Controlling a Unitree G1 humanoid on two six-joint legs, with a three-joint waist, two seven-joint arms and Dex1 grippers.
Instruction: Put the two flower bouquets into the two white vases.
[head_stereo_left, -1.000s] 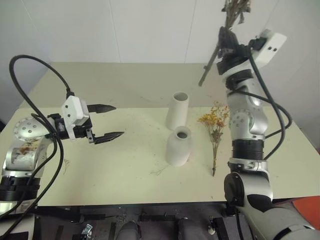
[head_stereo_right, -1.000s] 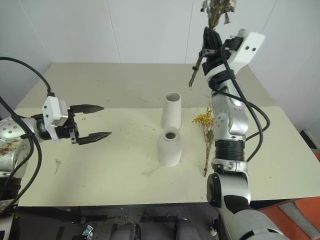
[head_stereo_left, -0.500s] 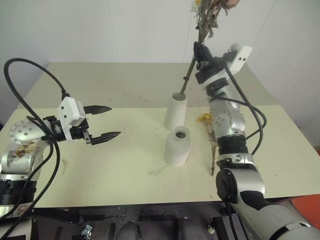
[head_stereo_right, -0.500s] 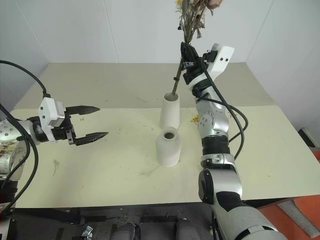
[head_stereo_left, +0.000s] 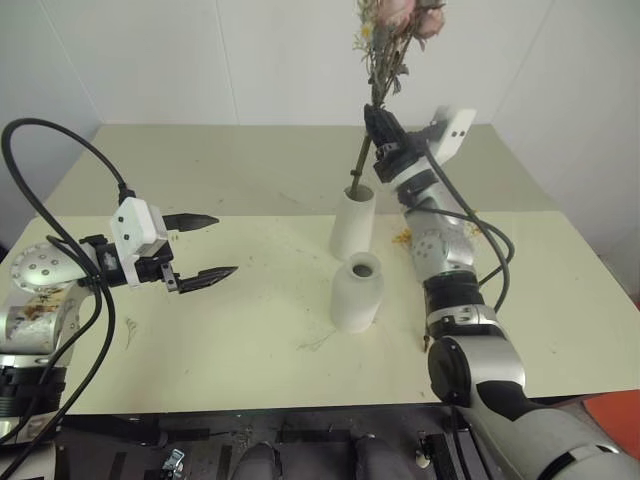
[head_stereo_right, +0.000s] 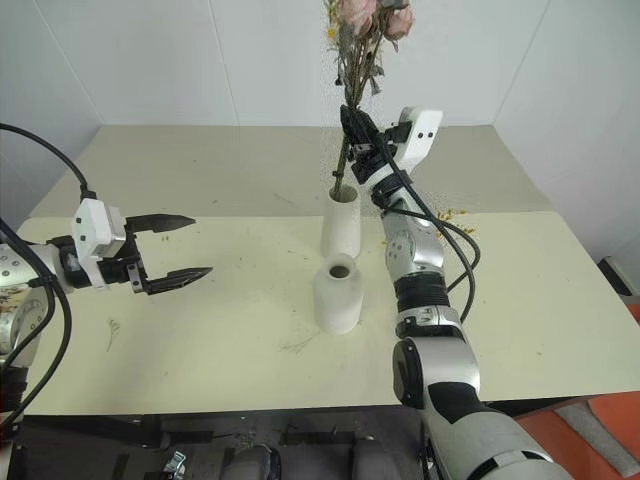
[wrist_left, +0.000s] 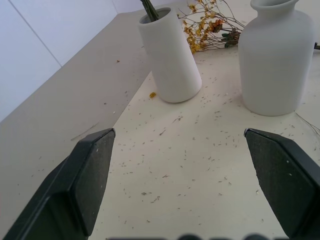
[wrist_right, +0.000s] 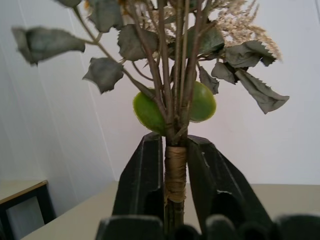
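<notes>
Right gripper (wrist_right: 175, 165): fingers pinched on the pink bouquet (head_stereo_left: 392, 40); stems sit in the tall vase (head_stereo_left: 352, 222), mid-bench.
Left gripper (head_stereo_left: 205, 246): fingers wide apart, holding nothing, near left edge.
Short vase (head_stereo_left: 356, 293): just in front of the tall vase.
Yellow bouquet (wrist_left: 207, 31): lying flat to the right of both vases.

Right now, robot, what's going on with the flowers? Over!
Right gripper clamped on pink bouquet, stems in tall vase. Left gripper open, empty. Yellow bouquet on table, short vase empty. Nothing blocking.
</notes>
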